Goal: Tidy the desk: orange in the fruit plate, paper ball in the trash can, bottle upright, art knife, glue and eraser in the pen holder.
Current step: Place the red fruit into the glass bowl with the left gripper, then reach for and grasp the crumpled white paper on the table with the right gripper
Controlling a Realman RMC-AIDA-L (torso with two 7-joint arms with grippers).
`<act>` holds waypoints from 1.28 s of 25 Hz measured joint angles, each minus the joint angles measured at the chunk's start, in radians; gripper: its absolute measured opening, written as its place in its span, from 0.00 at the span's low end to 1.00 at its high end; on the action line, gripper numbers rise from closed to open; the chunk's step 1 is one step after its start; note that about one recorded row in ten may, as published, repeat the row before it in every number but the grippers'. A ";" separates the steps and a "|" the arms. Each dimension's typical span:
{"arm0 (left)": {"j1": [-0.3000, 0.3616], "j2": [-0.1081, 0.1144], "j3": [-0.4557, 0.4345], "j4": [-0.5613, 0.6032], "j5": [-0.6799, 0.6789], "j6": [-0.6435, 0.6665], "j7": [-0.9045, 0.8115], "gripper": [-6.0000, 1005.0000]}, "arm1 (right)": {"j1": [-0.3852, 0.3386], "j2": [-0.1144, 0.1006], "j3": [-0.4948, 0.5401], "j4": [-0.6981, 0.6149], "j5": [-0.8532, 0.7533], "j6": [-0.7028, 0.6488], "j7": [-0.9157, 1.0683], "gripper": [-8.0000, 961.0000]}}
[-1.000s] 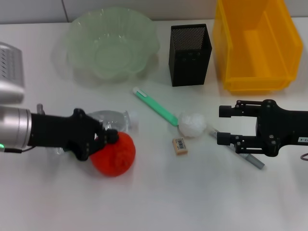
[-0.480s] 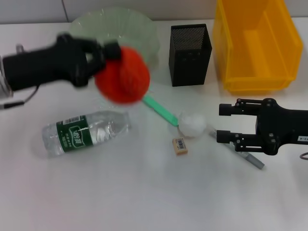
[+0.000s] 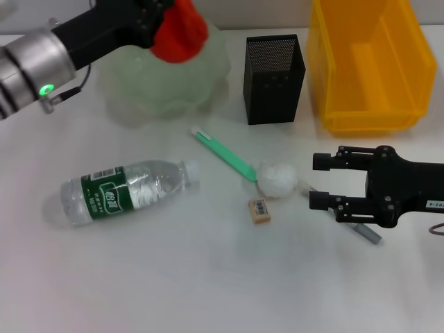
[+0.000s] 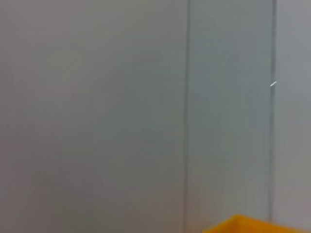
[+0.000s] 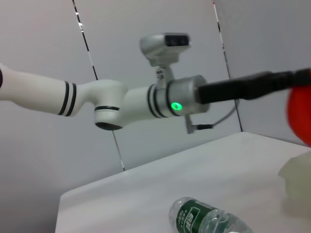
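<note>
Orange (image 3: 180, 32) above fruit plate (image 3: 139, 97), bottle (image 3: 123, 192) lying flat

Counting the things on the white desk

There is one orange (image 3: 179, 31), one fruit plate (image 3: 166, 87), one bottle (image 3: 125, 192), one paper ball (image 3: 277, 179), one eraser (image 3: 259, 210), one pen holder (image 3: 273, 78) and one trash can (image 3: 371, 66). There is one long green stick thing (image 3: 223, 153) and one gray pen-like thing (image 3: 364, 232), so two long thin things. Two robot grippers show: one left gripper (image 3: 156, 10) and one right gripper (image 3: 320, 180). That makes nine desk things in all.
</note>
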 joint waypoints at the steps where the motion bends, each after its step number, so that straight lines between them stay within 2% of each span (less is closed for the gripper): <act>1: -0.012 -0.001 0.005 -0.009 -0.001 -0.043 0.007 0.06 | -0.001 0.000 0.000 0.000 0.000 0.000 0.000 0.71; 4: -0.042 -0.004 0.019 -0.037 -0.007 -0.181 0.012 0.06 | -0.002 0.001 0.000 0.000 0.000 -0.002 0.000 0.71; 8: -0.048 -0.005 0.022 -0.067 -0.056 -0.250 0.040 0.06 | -0.004 0.004 0.000 0.000 0.000 -0.004 0.000 0.71; 19: -0.048 -0.004 0.023 -0.083 -0.079 -0.233 0.035 0.26 | -0.005 0.004 0.002 -0.003 0.026 0.000 -0.002 0.71; 21: -0.048 -0.004 0.023 -0.083 -0.079 -0.233 0.035 0.50 | -0.005 0.004 0.004 -0.004 0.026 0.002 -0.002 0.71; 22: -0.025 0.010 0.025 -0.058 -0.055 -0.082 -0.083 0.62 | -0.004 0.003 0.006 -0.004 0.026 0.004 -0.002 0.71; 23: -0.025 0.010 0.025 -0.058 -0.055 -0.082 -0.083 0.63 | -0.002 0.003 0.011 -0.004 0.026 0.006 -0.001 0.71; 24: 0.000 0.020 0.031 -0.015 -0.011 0.033 -0.169 0.65 | -0.001 0.002 0.016 -0.004 0.027 0.006 -0.001 0.71; 26: 0.000 0.020 0.031 -0.015 -0.011 0.033 -0.169 0.68 | 0.001 0.000 0.034 -0.003 0.028 0.007 0.001 0.71; 27: 0.064 0.039 0.045 0.085 0.105 0.266 -0.293 0.69 | 0.002 -0.001 0.047 -0.004 0.028 0.006 0.002 0.71; 28: 0.086 0.047 0.047 0.106 0.145 0.349 -0.312 0.71 | 0.002 -0.003 0.061 -0.005 0.028 0.006 0.002 0.71; 29: 0.108 0.054 0.046 0.116 0.176 0.412 -0.322 0.72 | 0.004 -0.007 0.080 -0.007 0.028 0.002 0.007 0.71; 31: 0.108 0.054 0.046 0.116 0.176 0.412 -0.322 0.75 | 0.005 -0.011 0.088 -0.019 0.028 0.001 0.026 0.71; 32: 0.157 0.072 0.045 0.113 0.204 0.500 -0.325 0.76 | 0.005 -0.011 0.088 -0.019 0.028 0.001 0.026 0.71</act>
